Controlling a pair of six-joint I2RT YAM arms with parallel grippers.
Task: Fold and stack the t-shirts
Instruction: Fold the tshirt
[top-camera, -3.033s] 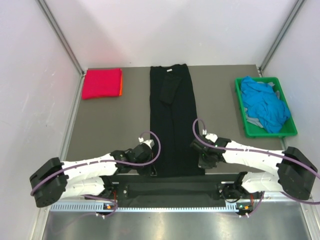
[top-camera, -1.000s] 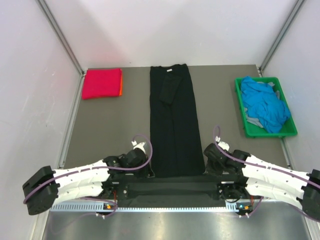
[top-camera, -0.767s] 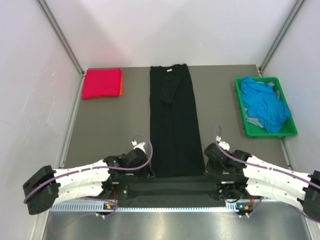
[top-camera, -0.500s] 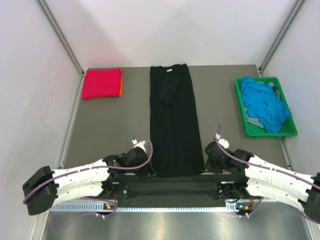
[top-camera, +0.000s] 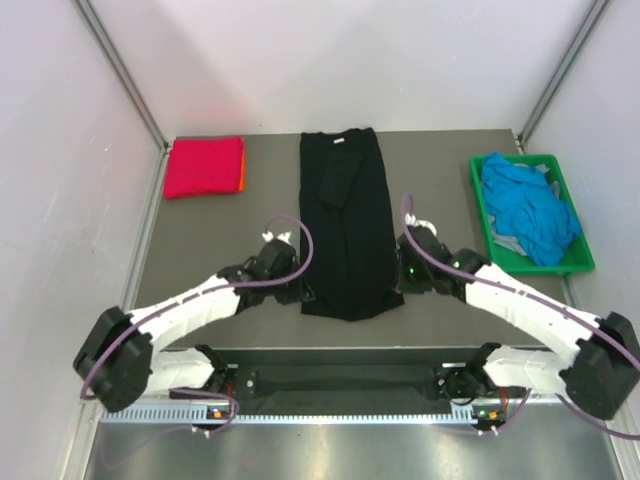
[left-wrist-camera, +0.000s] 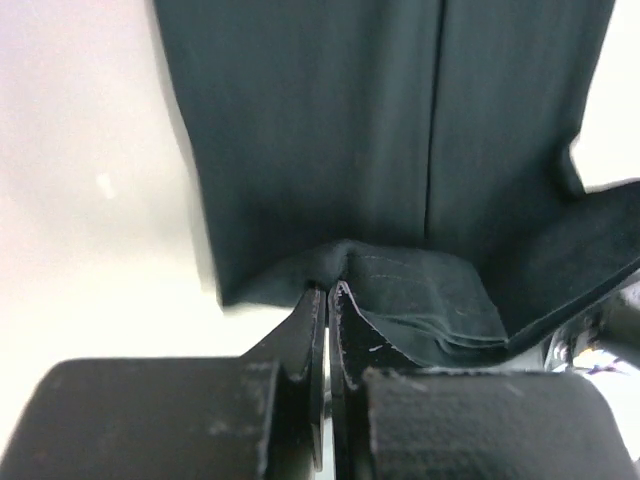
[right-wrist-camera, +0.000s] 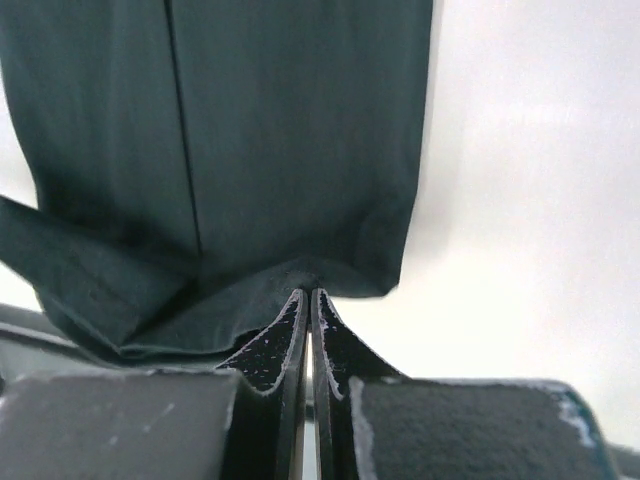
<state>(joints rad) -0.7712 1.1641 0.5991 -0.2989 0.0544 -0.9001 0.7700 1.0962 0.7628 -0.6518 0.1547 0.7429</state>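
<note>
The black t-shirt (top-camera: 345, 220) lies as a long narrow strip down the middle of the grey table (top-camera: 220, 250), neck label at the far end. Its near end is raised off the table. My left gripper (top-camera: 300, 291) is shut on the near left corner of the hem, and my right gripper (top-camera: 403, 276) is shut on the near right corner. In the left wrist view the left gripper (left-wrist-camera: 327, 290) pinches bunched black cloth (left-wrist-camera: 320, 150). In the right wrist view the right gripper (right-wrist-camera: 308, 293) pinches the black cloth (right-wrist-camera: 290, 130) the same way.
A folded magenta-red t-shirt (top-camera: 204, 166) lies at the far left on an orange one (top-camera: 242, 172). A green crate (top-camera: 483, 235) at the right holds crumpled bright blue t-shirts (top-camera: 528, 205). Metal frame posts stand at both far corners.
Both grippers shut on the shirt's near hem corners, lifted them and carried them away from the near edge. The shirt's near end now sits farther up the table.
</note>
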